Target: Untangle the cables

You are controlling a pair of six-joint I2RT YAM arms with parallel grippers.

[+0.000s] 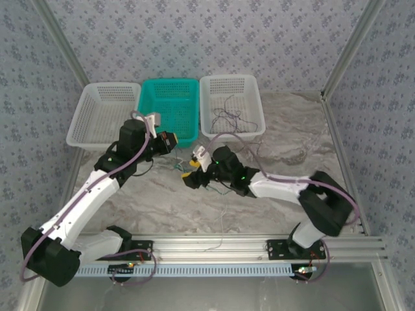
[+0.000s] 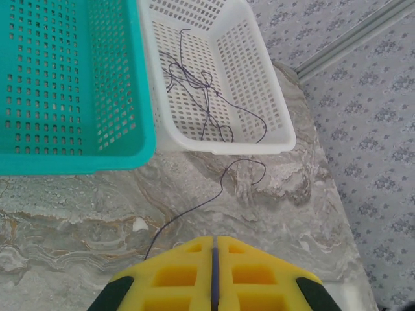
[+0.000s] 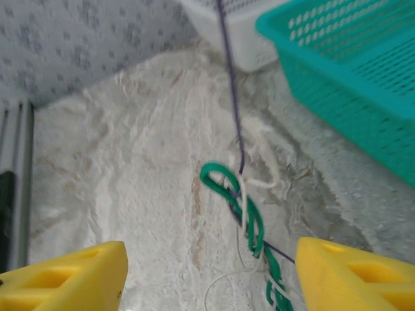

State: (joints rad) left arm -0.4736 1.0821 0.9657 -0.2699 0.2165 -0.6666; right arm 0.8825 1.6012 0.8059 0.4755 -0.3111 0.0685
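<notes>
I've got right fingers (image 3: 65, 278) apart, tangle (image 3: 243, 188) on desk (image 3: 130, 162) straight ahead between them; green cable (image 3: 249, 220) lies lengthwise, pale cable (image 3: 266, 175) looped in; left fingers (image 2: 175, 272) pinched on dark cable (image 2: 194, 210). Right nearer, I judge.

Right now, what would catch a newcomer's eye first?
A bright teal basket stands out at the back of the marble table. In front, a green cable is knotted with a whitish cable and a dark cable under the open right gripper. More thin dark cables lie tangled in the white basket beside the teal one.
</notes>
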